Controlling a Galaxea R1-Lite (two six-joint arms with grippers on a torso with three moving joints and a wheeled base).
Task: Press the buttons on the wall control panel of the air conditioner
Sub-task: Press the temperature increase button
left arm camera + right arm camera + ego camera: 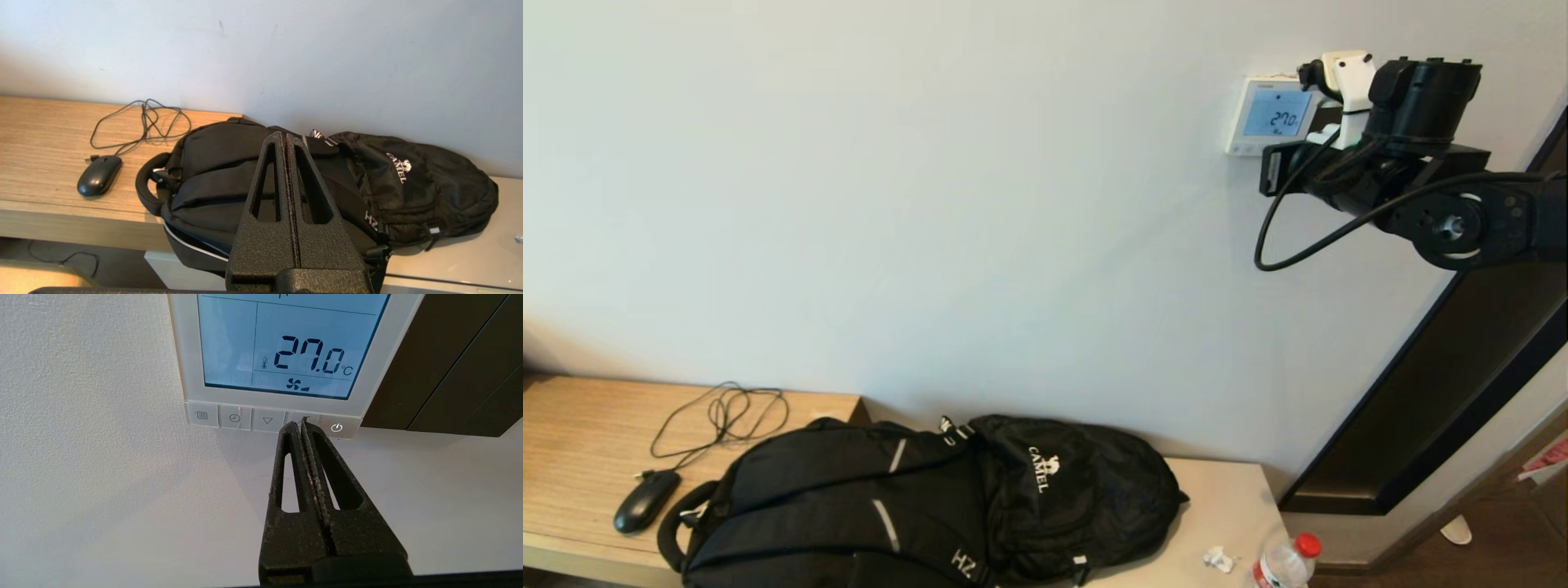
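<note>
The white wall control panel point(1274, 114) has a light-blue screen point(286, 347) that reads 27.0 °C with a fan mark. A row of pale buttons point(267, 420) runs along its bottom strip: menu, clock, down arrow, a partly covered one, and power point(336, 427). My right gripper point(300, 424) is shut and empty. Its tips are at the fourth button, between the down arrow and power; I cannot tell whether they touch it. The right arm point(1421, 122) reaches up to the panel. My left gripper point(284, 136) is shut and empty, held above the backpack.
A black backpack point(931, 506) lies on the wooden bench point(580, 425) below, with a black mouse point(645, 500) and its cable beside it. A bottle with a red cap point(1286, 563) and crumpled paper point(1218, 559) lie at the bench's right end. A dark frame point(1462, 367) stands right of the panel.
</note>
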